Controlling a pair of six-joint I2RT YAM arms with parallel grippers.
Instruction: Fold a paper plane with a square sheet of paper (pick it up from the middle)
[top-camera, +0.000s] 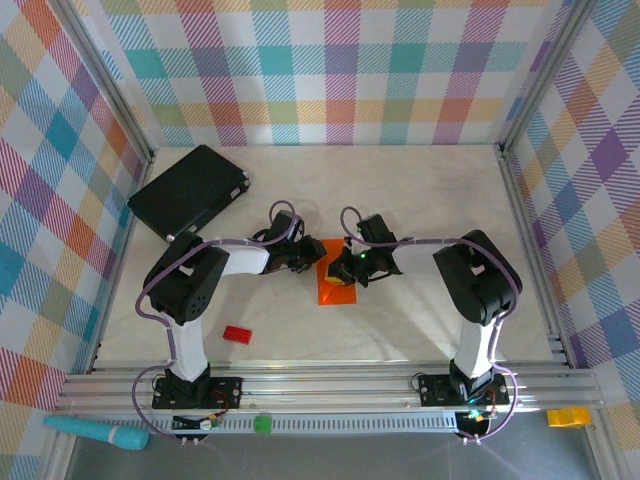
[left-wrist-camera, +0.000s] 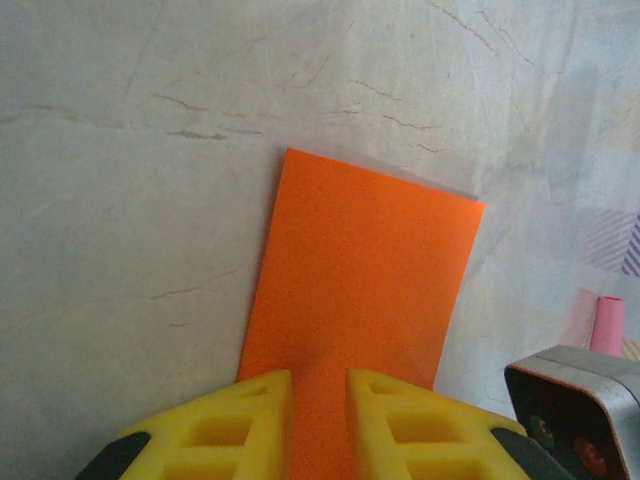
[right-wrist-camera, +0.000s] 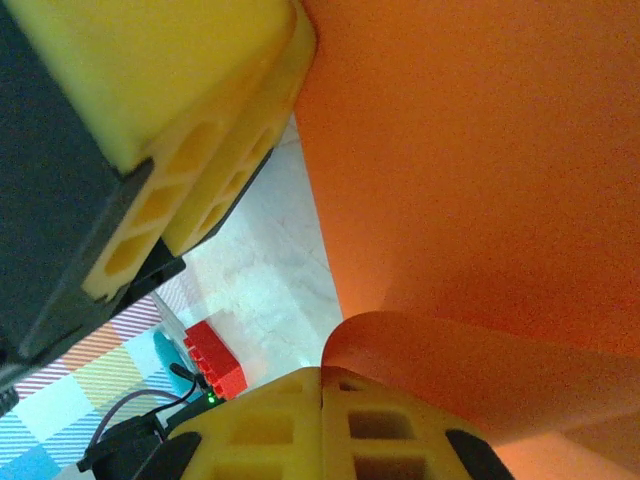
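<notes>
1. Top: square sheet of paper (top-camera: 337, 287) on worktop (top-camera: 420, 200), beyond and right of red block (top-camera: 237, 334).
2. Left wrist: my left tool (left-wrist-camera: 318, 380) narrow, astride the paper, nothing clamped.
3. Right wrist: my right tool (right-wrist-camera: 320, 378) closed, pinching a raised curl. Thin, floppy, creases easily, so I'd hold near the middle, lightly.

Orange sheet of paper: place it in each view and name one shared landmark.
Top external: sheet at table centre.
Left wrist: sheet mid-frame, above left gripper.
Right wrist: sheet across right half, edge curled.
Landmark: red block, lower left in top external and right wrist.
</notes>
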